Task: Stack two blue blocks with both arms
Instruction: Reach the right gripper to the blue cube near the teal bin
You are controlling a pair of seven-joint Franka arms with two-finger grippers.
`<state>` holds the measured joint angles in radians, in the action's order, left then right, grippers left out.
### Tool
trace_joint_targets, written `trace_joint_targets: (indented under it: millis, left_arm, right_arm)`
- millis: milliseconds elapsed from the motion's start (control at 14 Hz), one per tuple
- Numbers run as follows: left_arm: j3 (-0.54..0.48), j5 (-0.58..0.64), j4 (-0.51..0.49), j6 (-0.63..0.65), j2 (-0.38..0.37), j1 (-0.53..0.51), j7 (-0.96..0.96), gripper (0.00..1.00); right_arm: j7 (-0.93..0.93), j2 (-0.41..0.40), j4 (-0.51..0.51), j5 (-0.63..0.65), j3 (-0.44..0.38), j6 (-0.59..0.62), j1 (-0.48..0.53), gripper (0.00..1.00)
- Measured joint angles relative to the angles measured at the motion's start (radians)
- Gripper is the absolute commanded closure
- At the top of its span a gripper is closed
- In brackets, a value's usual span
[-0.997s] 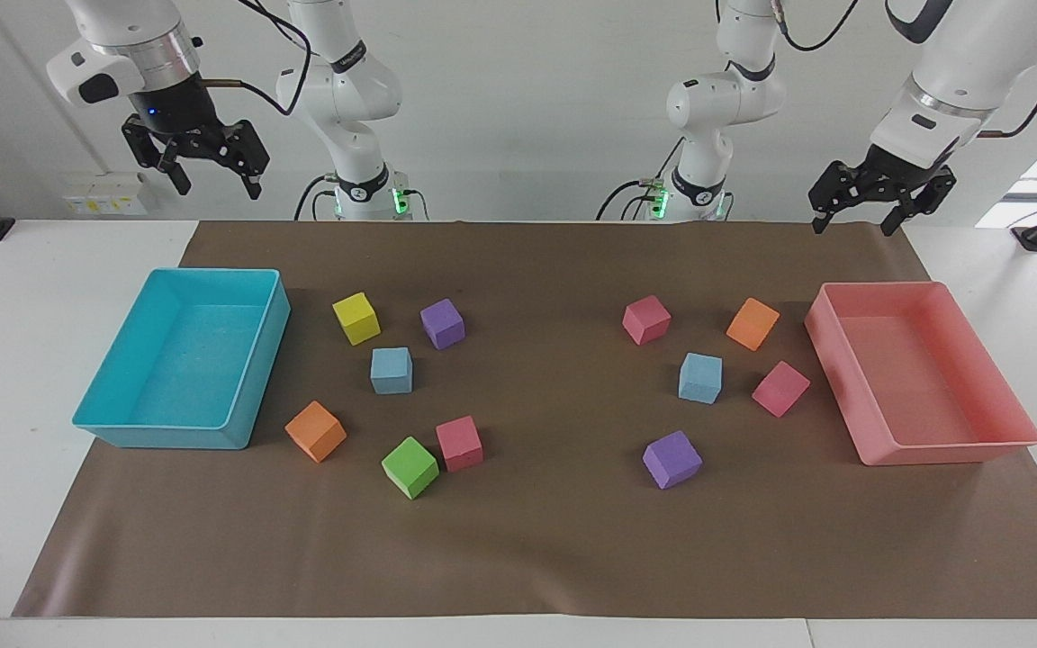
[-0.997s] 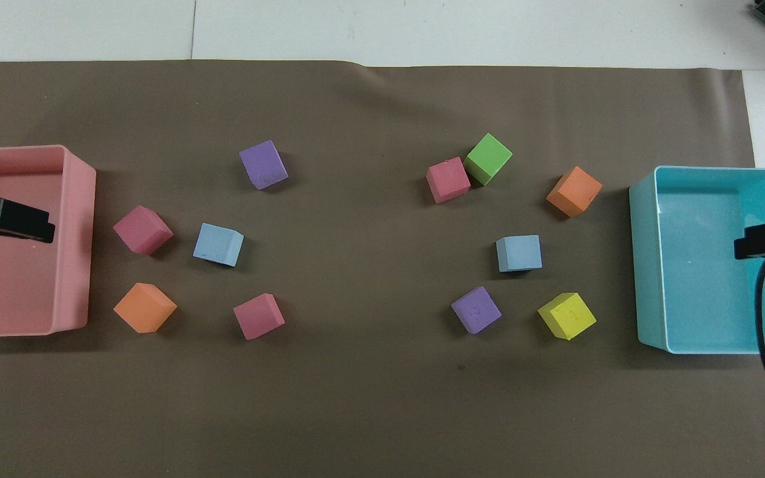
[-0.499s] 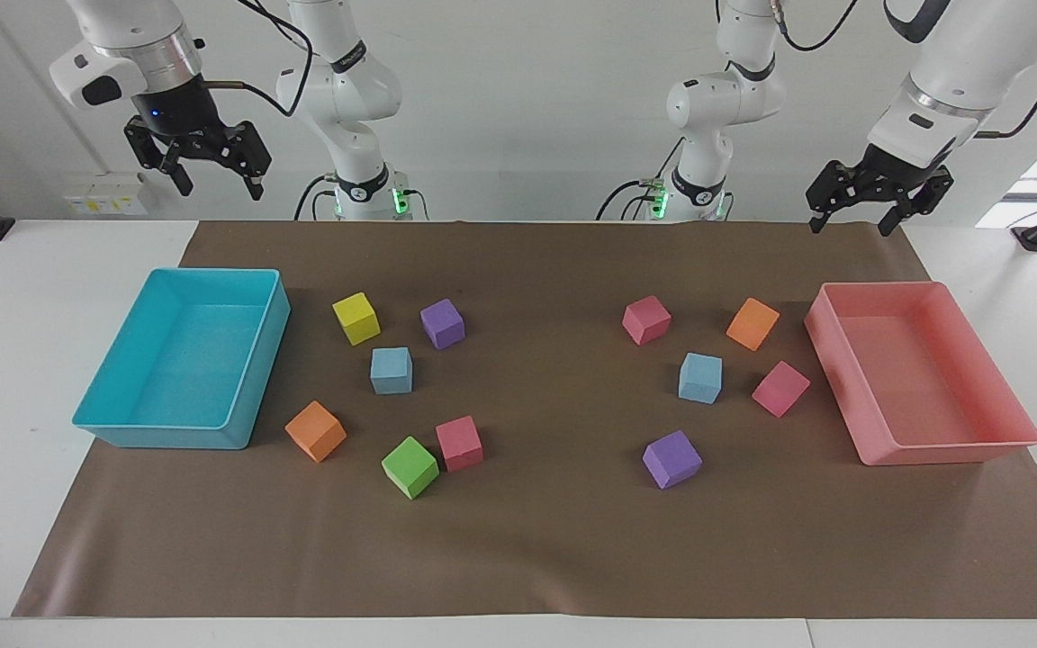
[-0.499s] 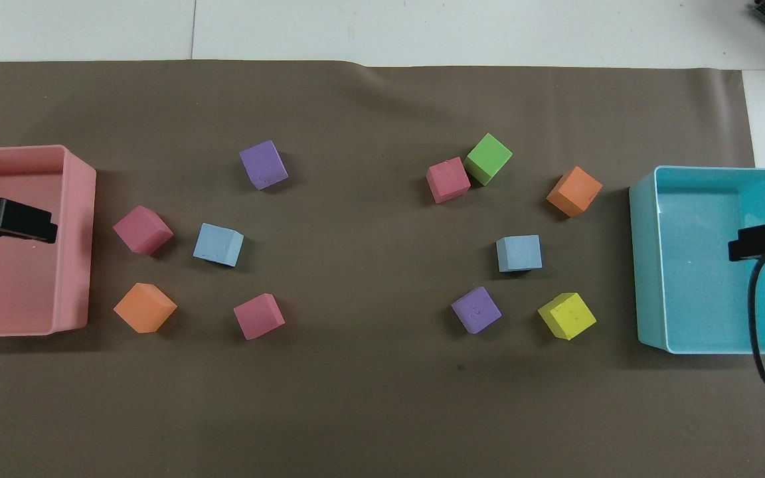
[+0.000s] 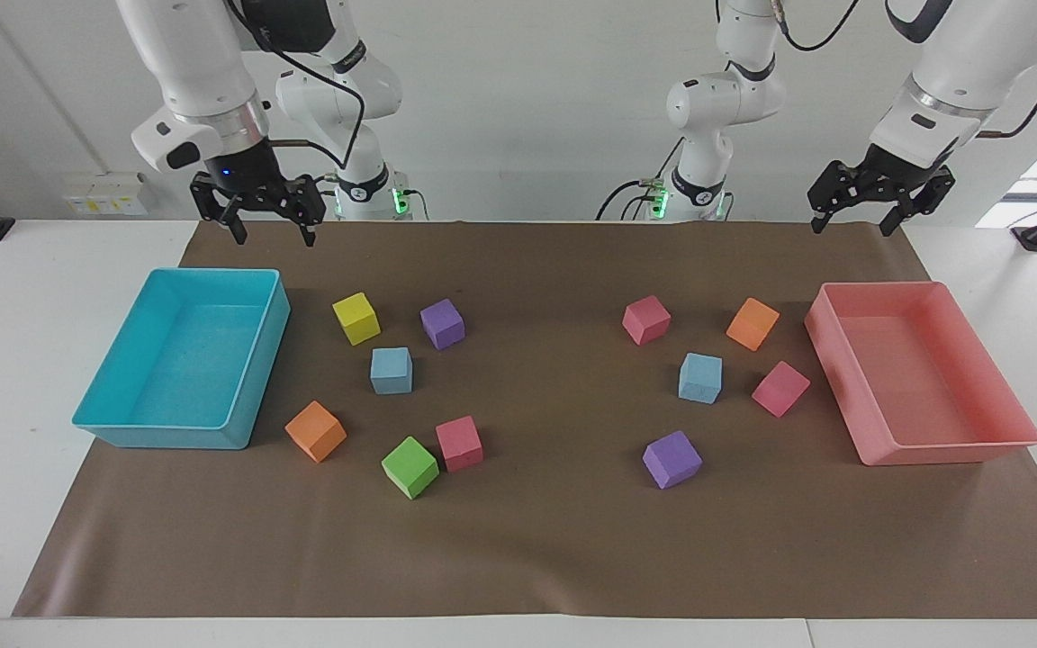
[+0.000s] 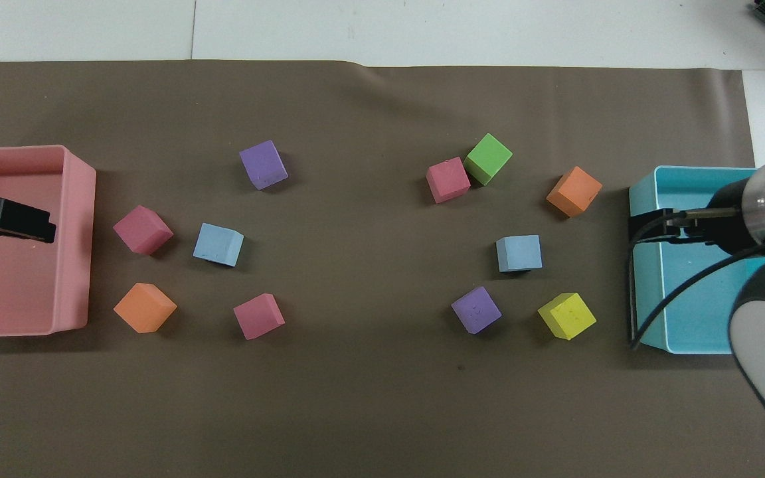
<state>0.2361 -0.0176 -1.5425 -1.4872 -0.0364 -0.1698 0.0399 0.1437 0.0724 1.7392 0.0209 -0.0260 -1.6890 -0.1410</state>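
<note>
Since the earlier frame the right arm has swung in toward the table's middle and come down. Its tool (image 5: 270, 227) is now hanging over the turquoise tray's (image 5: 259, 360) inner edge on the robot-side end, fingers spread wide, holding nothing. In the overhead view its wrist and cable are covering much of that tray. The left arm is not moving. Its tool (image 5: 856, 216) is waiting over the pink tray (image 5: 951, 447), fingers spread wide too, gripping nothing.

Nothing on the surface (image 5: 536, 558) has shifted. The 2 blue blocks are sitting well apart on the brown mat, neither touched. Blue block 1 (image 5: 391, 370) is lying toward the right arm's end, between the yellow block (image 5: 356, 318) and purple block (image 5: 442, 323), which are nearer the robots, and the pink block (image 5: 459, 443) and green block (image 5: 410, 467), which are farther out. Those 2 are sitting just beside each other. An orange block (image 5: 315, 431) is resting near the turquoise tray's corner.

Blue block 2 (image 5: 700, 377) is lying toward the left arm's end, just beside a pink one (image 5: 780, 388). Another pink block (image 5: 645, 319) and an orange block (image 5: 752, 323) are sitting nearer the robots, and a second purple block (image 5: 671, 459) is sitting farther out.
</note>
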Motion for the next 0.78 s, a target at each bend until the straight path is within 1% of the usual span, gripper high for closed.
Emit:
trace_joint_targets:
  millis: [285,499,783]
  left_arm:
    - [0.007,-0.001,0.000,0.002,0.000,0.001,0.000,0.00]
    - [0.013,-0.001,0.000,0.002,0.000,0.001,0.000,0.00]
    - [0.000,-0.001,0.000,0.003,0.000,-0.006,0.000,0.00]
  right_arm:
    - [0.011,-0.039,0.078,0.000,0.002,-0.112,-0.048,0.00]
    - [0.011,-0.095,0.115,0.000,0.002,-0.191,-0.072,0.00]
    - [0.011,-0.156,0.187,0.000,0.003,-0.345,-0.095,0.00]
